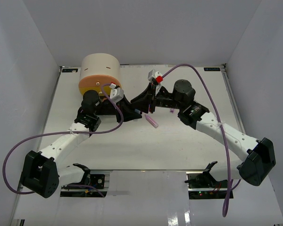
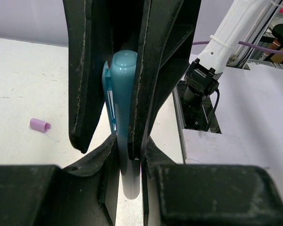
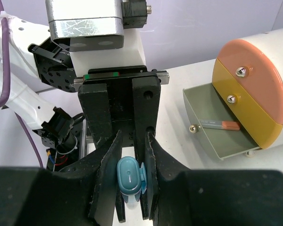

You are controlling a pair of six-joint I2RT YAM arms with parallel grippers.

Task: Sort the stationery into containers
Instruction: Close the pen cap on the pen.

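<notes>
The two arms reach from the near edge of the table [image 1: 193, 150] and meet over its middle. There the left gripper [image 2: 129, 141] and the right gripper [image 3: 133, 141] face each other, tip to tip, and both hold the same blue pen [image 3: 129, 180]. The jaws of the left gripper are closed tight on the lower part of its barrel. The jaws of the right gripper are closed on the rounded end with the clip. The pen is in the air between them and does not touch the table.

Just under the grippers a pink pen [image 1: 152, 121] lies on the table, a little toward the near edge. A small purple cap [image 2: 39, 125] also lies loose on the white surface.

Farther back, at the far edge and toward the far-left corner, stands the beige cabinet [image 1: 100, 66]. Its orange drawer [image 3: 259, 75] and yellow drawer [image 3: 254, 117] are closed. The grey-green drawer [image 3: 203, 103] is pulled out, and inside it lies a grey pen with an orange end [image 3: 220, 125].
</notes>
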